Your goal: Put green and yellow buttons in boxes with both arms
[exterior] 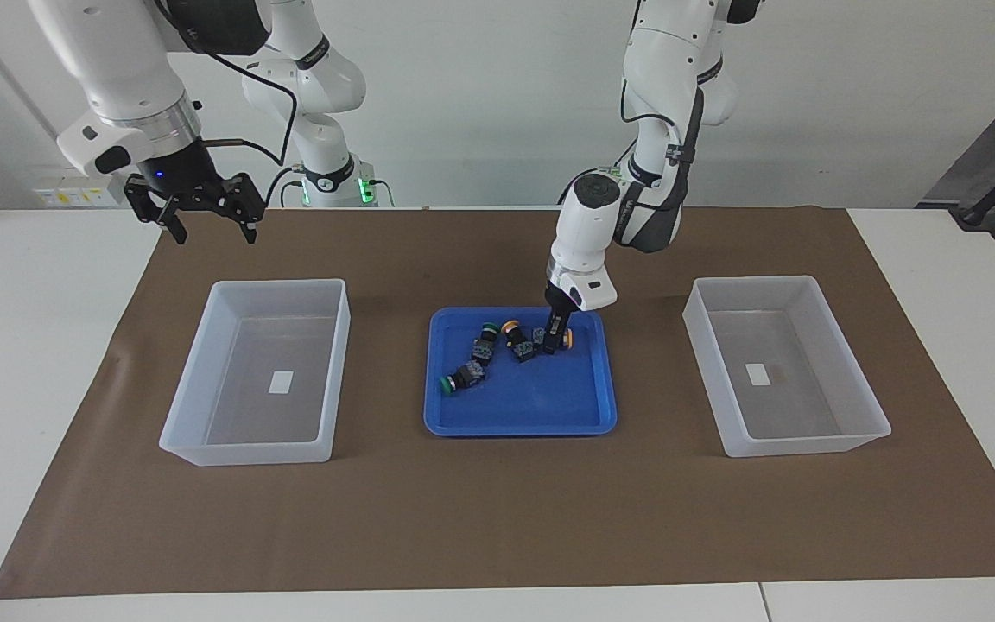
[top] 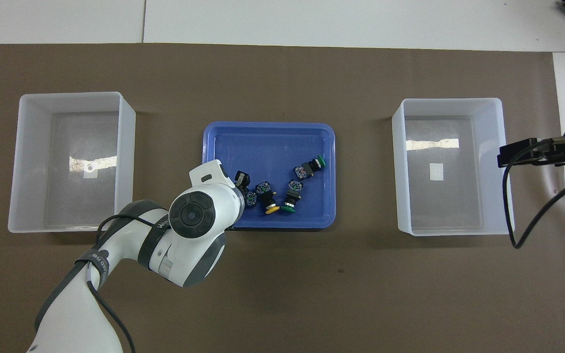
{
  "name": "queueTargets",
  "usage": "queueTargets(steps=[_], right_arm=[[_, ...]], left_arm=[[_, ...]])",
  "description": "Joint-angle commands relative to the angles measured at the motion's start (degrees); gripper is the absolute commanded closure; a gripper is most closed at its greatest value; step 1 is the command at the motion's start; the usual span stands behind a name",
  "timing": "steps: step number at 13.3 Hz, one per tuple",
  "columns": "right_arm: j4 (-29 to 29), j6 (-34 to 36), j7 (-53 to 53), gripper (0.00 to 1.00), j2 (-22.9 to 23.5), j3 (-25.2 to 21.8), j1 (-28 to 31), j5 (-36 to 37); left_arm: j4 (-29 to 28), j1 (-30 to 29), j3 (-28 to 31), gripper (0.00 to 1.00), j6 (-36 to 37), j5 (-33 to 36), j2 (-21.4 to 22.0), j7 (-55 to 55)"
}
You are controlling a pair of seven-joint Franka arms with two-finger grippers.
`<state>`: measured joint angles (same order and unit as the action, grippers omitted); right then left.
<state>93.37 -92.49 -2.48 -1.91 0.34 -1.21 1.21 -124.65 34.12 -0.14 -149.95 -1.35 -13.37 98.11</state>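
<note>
Four buttons lie in the blue tray [exterior: 519,428] [top: 268,126] between the two boxes. One green button [exterior: 459,378] [top: 312,166] lies apart toward the right arm's end. A second green button [exterior: 487,335] [top: 290,202] and a yellow button [exterior: 515,337] [top: 269,202] lie side by side. My left gripper [exterior: 556,335] is down in the tray at the other yellow button [exterior: 568,339], whose body [top: 250,197] shows beside the wrist in the overhead view. My right gripper [exterior: 212,226] is open, empty and raised over the mat's edge; that arm waits. Both boxes [exterior: 186,389] [exterior: 705,345] hold only their labels.
A brown mat [exterior: 497,518] covers the table under the tray and boxes. In the overhead view the boxes [top: 126,147] [top: 398,166] stand at either end of the tray, and the left arm's wrist [top: 194,215] covers the tray's corner nearest the robots.
</note>
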Motion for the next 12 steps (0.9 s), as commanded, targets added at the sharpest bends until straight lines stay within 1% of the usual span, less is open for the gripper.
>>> queueTargets(steps=[1,3,4,5,7,9,11,12], right_arm=[[2.8,-2.6,-6.7,0.00,-1.6,0.4,-1.5,-1.1],[5.9,-7.0,-13.4,0.00,-1.8,0.4,-4.4,-1.1],[7.5,-9.7,-17.3,0.00,-1.8,0.4,-6.9,-1.1],[8.4,-12.1,-21.6,0.00,-0.9,0.4,-8.9,-1.1],[9.6,-18.3,-32.2,0.00,3.6,0.4,-14.4,-1.1],[10.0,-24.9,-42.8,0.00,9.0,0.4,-19.8,-1.1],[10.4,-32.2,-51.4,0.00,14.2,0.4,-24.5,-1.1],[11.2,-35.9,-54.2,0.00,16.3,0.4,-25.9,-1.1]], left_arm=[[7.6,-2.8,0.4,0.97,8.5,0.1,-1.0,-4.6],[12.3,-6.0,0.3,0.98,15.2,0.1,-0.2,-12.0],[14.8,-7.8,0.2,0.98,18.6,0.2,-0.2,-15.7],[17.3,-9.2,0.2,0.98,21.8,-0.4,-0.2,-21.1],[21.2,-13.7,0.2,0.98,29.1,-0.9,0.2,-33.9],[22.5,-17.5,0.3,0.98,33.7,-1.9,1.0,-48.3],[22.9,-21.9,0.5,0.98,37.0,-1.9,1.2,-64.2],[22.9,-24.0,0.5,0.98,37.4,-1.9,1.3,-70.8]])
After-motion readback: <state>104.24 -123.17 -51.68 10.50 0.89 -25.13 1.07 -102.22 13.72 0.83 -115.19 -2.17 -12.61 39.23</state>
